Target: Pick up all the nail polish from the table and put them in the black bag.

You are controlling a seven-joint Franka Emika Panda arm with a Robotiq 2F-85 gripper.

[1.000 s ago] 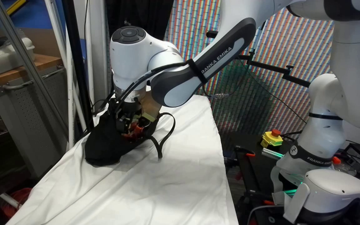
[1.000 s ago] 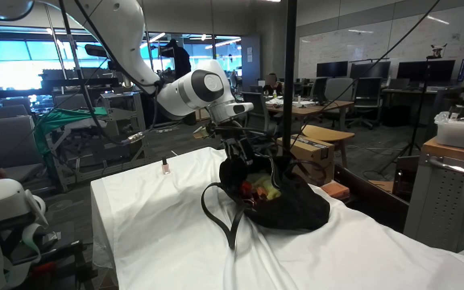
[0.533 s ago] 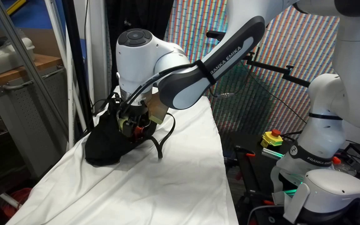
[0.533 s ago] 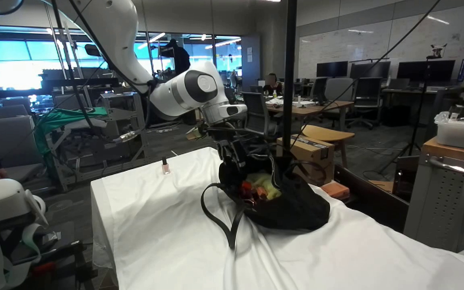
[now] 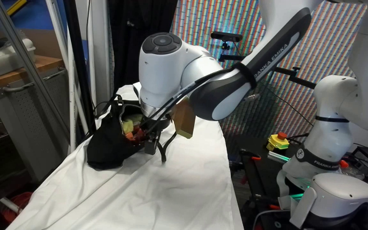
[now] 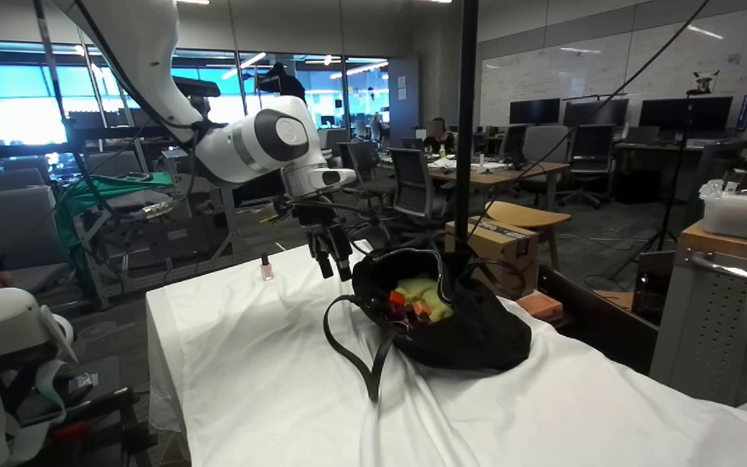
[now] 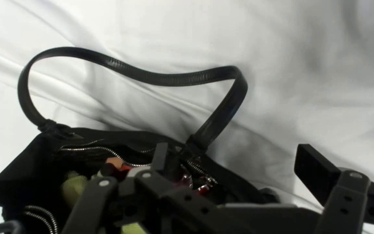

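Standing beyond the white-draped table [image 6: 270,370] are office chairs [image 6: 410,181].

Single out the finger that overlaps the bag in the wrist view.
The picture-left finger: the bag shows behind its tip, whereas the picture-right finger has only white cloth behind its tip.

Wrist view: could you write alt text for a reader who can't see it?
An open gripper holding nothing, one jaw seen against the black bag and the other against the white-draped table. The bag, at lower left, is open, with something yellow-green and red and orange items inside, partly hidden by the gripper; one handle loops out over the table.
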